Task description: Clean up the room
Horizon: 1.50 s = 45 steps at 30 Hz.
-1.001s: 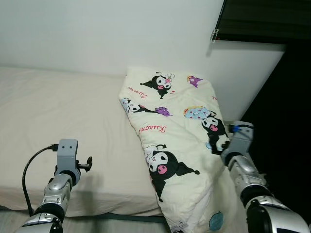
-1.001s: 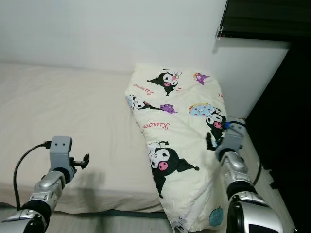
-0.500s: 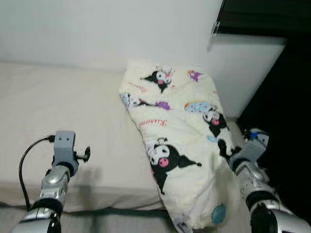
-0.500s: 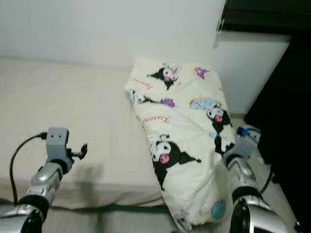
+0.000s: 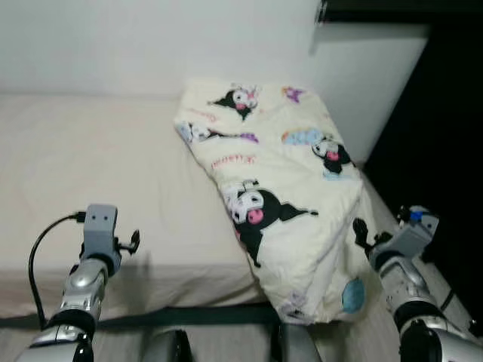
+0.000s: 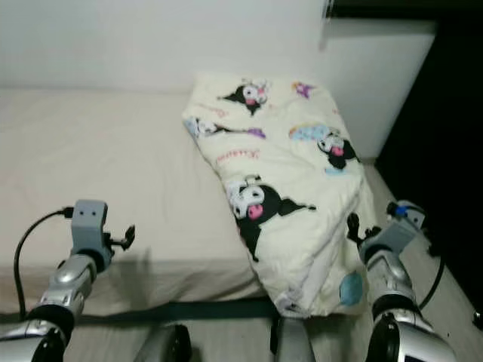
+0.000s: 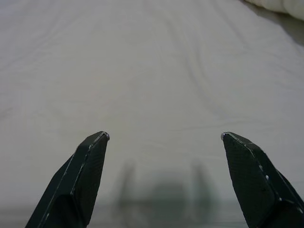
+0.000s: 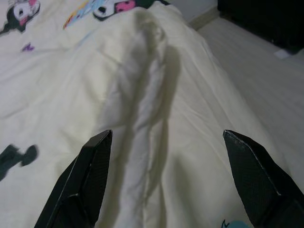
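Note:
A cream blanket (image 5: pixel 279 188) printed with black cartoon figures lies folded along the right side of a beige bed (image 5: pixel 90 158), its lower end hanging over the bed's corner. My right gripper (image 5: pixel 361 232) is open just off the blanket's hanging right edge; in the right wrist view its fingers (image 8: pixel 85 175) spread wide over the creased blanket (image 8: pixel 142 114) with nothing between them. My left gripper (image 5: pixel 132 241) is open above the bed's front edge, its fingertips (image 7: pixel 97 142) apart over the bare sheet (image 7: pixel 156 71).
A white wall (image 5: pixel 151 38) runs behind the bed. A dark doorway or cabinet (image 5: pixel 453 128) stands at the right, beside a strip of light floor (image 6: pixel 445 286). My own feet (image 5: pixel 166 347) show below the bed's front edge.
The camera has tilted down and back, so the bed sits higher in view. My right gripper has drawn away from the blanket's side toward the floor side. The left gripper has moved down.

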Motion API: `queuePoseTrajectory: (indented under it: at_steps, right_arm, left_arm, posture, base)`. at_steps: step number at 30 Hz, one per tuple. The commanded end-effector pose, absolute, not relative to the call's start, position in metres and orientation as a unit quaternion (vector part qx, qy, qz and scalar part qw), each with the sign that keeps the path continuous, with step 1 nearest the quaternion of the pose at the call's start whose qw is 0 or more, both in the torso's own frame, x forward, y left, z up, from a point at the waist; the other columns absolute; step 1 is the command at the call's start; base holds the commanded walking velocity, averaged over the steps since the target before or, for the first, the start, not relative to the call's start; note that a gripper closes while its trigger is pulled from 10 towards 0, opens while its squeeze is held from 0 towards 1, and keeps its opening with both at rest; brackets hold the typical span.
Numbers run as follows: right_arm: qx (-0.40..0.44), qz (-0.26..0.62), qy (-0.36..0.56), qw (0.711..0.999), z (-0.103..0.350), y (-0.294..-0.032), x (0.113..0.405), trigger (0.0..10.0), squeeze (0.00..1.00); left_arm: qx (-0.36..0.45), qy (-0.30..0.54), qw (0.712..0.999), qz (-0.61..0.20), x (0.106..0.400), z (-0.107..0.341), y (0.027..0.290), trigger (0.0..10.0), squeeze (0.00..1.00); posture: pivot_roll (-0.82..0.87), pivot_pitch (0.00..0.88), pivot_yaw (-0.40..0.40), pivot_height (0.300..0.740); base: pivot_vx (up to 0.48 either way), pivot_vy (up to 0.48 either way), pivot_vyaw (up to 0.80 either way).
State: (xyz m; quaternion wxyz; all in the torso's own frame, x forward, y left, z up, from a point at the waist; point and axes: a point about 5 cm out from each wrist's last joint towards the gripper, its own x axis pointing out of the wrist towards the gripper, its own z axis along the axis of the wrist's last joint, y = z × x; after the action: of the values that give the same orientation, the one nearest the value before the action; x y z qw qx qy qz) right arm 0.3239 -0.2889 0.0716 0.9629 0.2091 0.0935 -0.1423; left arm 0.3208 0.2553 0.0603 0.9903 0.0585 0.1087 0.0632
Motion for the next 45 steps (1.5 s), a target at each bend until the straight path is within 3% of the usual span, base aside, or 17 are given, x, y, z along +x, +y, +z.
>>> queuePoseTrajectory:
  at_steps: [1,6,11,15,22,36,45]
  right_arm:
    - [0.235,-0.139,0.067,0.96,0.079,-0.294,0.326,10.0,0.0]
    - [0.3,-0.093,0.011,0.949,0.092,-0.293,0.331,10.0,0.0]
    - [0.31,-0.084,0.004,0.947,0.092,-0.29,0.332,10.0,0.0]
    - [0.367,-0.044,-0.027,0.929,0.089,-0.279,0.332,10.0,0.0]
    - [0.391,0.051,-0.06,0.917,0.094,-0.257,0.336,10.0,0.0]
    - [0.384,0.077,-0.007,0.92,0.087,-0.233,0.342,10.0,0.0]
    - [0.341,0.106,0.061,0.932,0.081,-0.204,0.349,10.0,0.0]
  left_arm:
    - [0.072,0.108,0.99,0.059,0.32,0.061,0.257,10.0,0.0]
    - [0.085,0.108,0.989,0.054,0.32,0.062,0.258,10.0,0.0]
    - [0.089,0.106,0.989,0.052,0.32,0.063,0.258,10.0,0.0]
    - [0.101,0.101,0.989,0.045,0.323,0.066,0.256,10.0,0.0]
    - [0.109,0.099,0.988,0.041,0.323,0.066,0.255,10.0,0.0]
    - [0.116,0.093,0.988,0.036,0.323,0.068,0.253,10.0,0.0]
    - [0.115,0.089,0.989,0.036,0.325,0.069,0.251,10.0,0.0]
  posture:
    - [-0.11,0.077,-0.015,0.56]
    - [-0.11,0.078,-0.006,0.535]
    - [-0.11,0.078,-0.006,0.535]
    - [-0.11,0.078,-0.005,0.535]
    - [-0.1,0.082,-0.001,0.535]
    - [-0.1,0.082,-0.007,0.535]
    - [-0.11,0.082,-0.009,0.535]
  base:
    - [0.0,0.0,0.0]
    - [0.0,0.0,0.0]
    - [0.0,0.0,0.0]
    - [0.0,0.0,0.0]
    - [0.0,0.0,0.0]
    - [0.0,0.0,0.0]
    - [0.0,0.0,0.0]
